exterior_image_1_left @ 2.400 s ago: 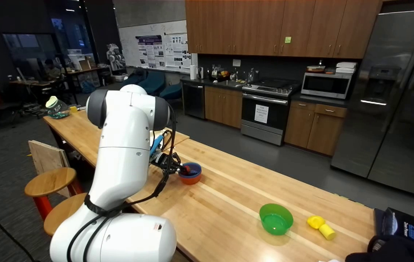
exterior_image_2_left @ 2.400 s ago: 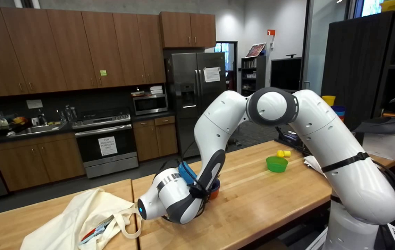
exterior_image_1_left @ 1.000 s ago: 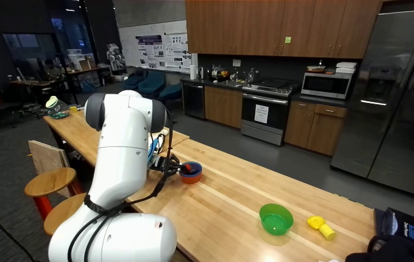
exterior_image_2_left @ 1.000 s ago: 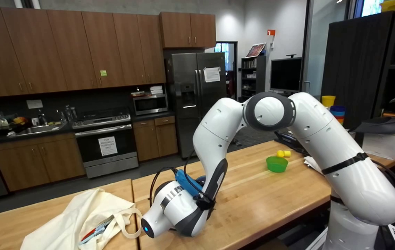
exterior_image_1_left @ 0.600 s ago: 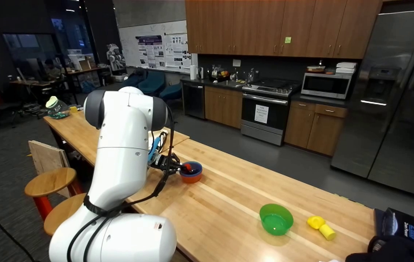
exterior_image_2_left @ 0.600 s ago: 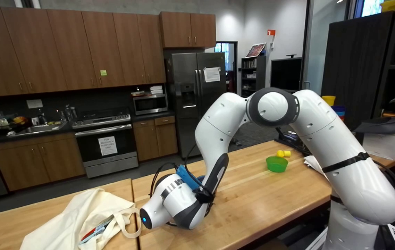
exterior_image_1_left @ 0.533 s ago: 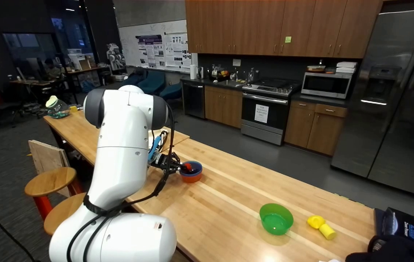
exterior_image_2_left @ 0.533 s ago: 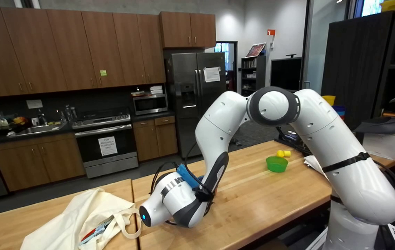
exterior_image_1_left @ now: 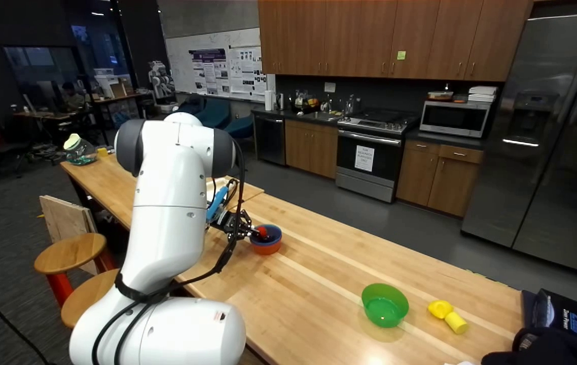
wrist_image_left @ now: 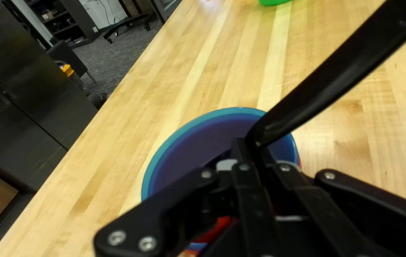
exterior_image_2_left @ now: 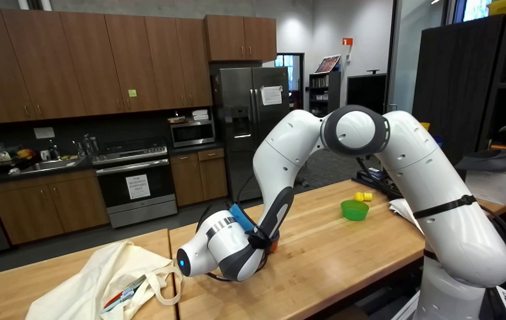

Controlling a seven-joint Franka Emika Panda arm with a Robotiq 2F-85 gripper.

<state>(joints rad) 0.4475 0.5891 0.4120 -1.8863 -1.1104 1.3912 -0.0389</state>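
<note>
My gripper is shut on a long black handle, which slants up to the right in the wrist view. The gripper is at the near rim of a blue bowl, its tips over the bowl's inside. The blue bowl sits nested in an orange-red bowl. A red piece shows at the gripper's tips in the bowl. I cannot tell whether it joins the handle. In an exterior view the arm hides the gripper, and a little of the orange-red bowl shows.
A green bowl and yellow pieces stand farther along the wooden table. A cream cloth bag with tools on it lies on the adjoining table. Dark boxes lie at the table's end. Stools stand beside it.
The wrist dipped, then rose again, swinging slightly. The red piece shows more clearly in the bowl now. The bowls have shifted very slightly; the grip looks unchanged.
</note>
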